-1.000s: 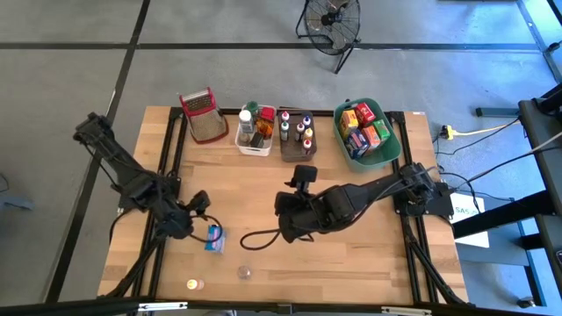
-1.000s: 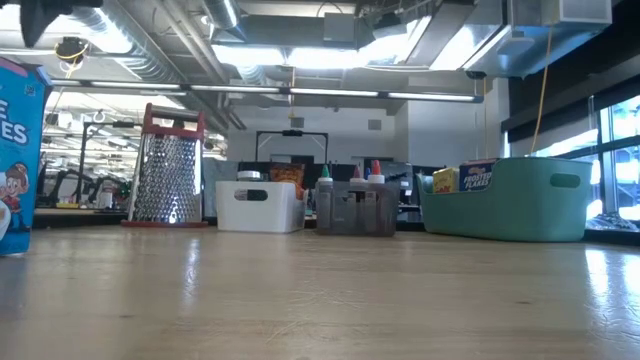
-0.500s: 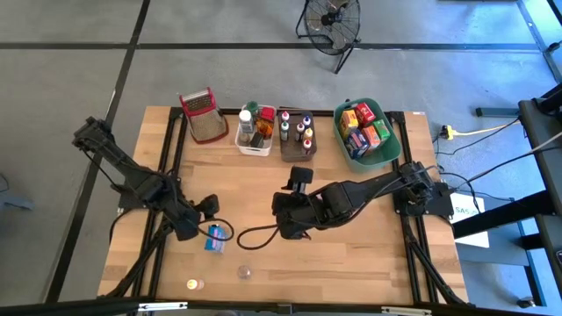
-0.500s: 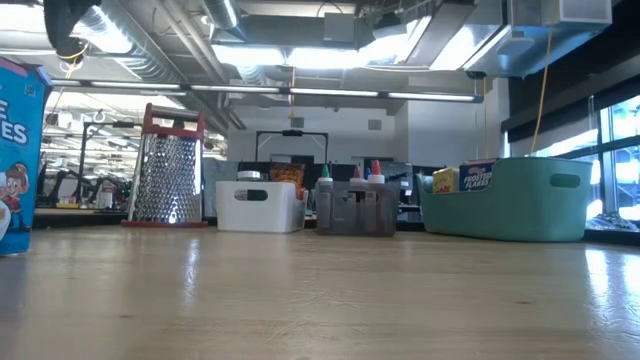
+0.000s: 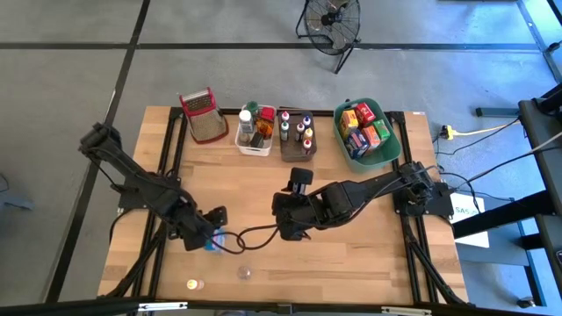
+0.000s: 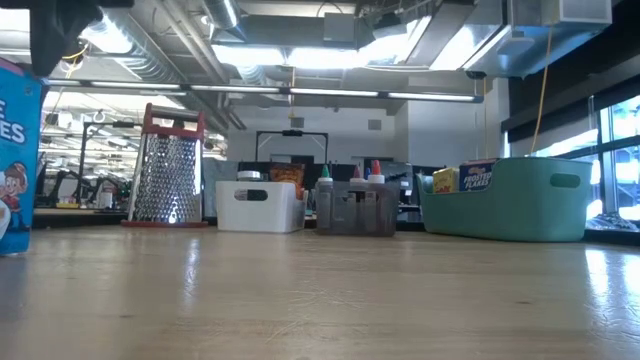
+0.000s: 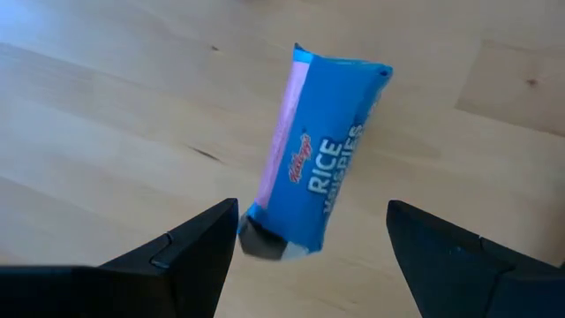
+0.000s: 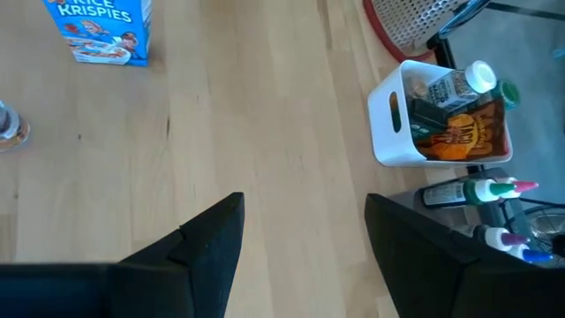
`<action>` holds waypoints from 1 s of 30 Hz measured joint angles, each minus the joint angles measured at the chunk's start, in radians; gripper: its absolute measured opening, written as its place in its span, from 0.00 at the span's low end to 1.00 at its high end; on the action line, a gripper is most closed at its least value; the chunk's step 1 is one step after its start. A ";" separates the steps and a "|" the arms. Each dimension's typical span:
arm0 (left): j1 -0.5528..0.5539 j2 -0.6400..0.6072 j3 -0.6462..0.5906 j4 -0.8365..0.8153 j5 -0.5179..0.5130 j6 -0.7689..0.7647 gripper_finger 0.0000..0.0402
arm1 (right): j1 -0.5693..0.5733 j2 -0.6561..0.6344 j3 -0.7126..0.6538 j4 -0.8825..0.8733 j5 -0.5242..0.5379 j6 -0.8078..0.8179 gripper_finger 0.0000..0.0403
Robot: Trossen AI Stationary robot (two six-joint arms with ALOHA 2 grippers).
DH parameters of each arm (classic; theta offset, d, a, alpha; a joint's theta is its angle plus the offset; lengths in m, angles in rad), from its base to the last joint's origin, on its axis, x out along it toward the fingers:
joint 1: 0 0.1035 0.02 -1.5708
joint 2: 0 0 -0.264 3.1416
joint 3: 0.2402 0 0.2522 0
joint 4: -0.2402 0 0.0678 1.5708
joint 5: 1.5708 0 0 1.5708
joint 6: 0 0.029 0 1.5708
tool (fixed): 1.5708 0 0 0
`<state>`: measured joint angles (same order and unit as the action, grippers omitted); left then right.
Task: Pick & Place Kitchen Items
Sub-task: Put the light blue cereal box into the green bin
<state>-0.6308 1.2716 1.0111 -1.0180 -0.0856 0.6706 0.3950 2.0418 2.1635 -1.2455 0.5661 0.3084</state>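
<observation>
A small blue Rice Krispies box [image 5: 213,241] stands upright on its base on the table's near left part. It also shows in the low view [image 6: 15,160] and in the right wrist view [image 8: 101,31]. My left gripper [image 7: 313,212] hangs open right above the box [image 7: 318,185], one finger on either side of it and clear of it. In the high view that gripper [image 5: 213,224] covers part of the box. My right gripper [image 8: 305,203] is open and empty over the table's middle [image 5: 285,226]. Two small jars [image 5: 194,283] [image 5: 244,273] stand near the near edge.
Along the far edge stand a red-rimmed metal grater [image 5: 202,114], a white bin [image 5: 255,132] with bottles and packets, a grey bin [image 5: 297,136] with squeeze bottles, and a green bin [image 5: 367,133] full of small boxes. Bare wood lies between the arms and the bins.
My left gripper has moved toward the table's right and near edge and come down, from beside the blue box to right above it, fingers staying open. The box has not moved. My right arm has kept nearly still.
</observation>
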 joint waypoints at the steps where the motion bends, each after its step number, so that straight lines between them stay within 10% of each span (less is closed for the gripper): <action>1: 0.000 0.012 0.000 0.000 0.000 0.000 0.71 | 0.000 0.000 0.000 0.001 -0.002 0.001 0.59; 30: -0.025 0.047 0.000 0.081 -0.027 0.231 0.71 | 0.001 0.000 0.000 0.016 -0.021 0.025 0.59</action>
<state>-0.6559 1.3182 1.0107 -0.9367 -0.1123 0.9018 0.3962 2.0418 2.1635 -1.2291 0.5449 0.3329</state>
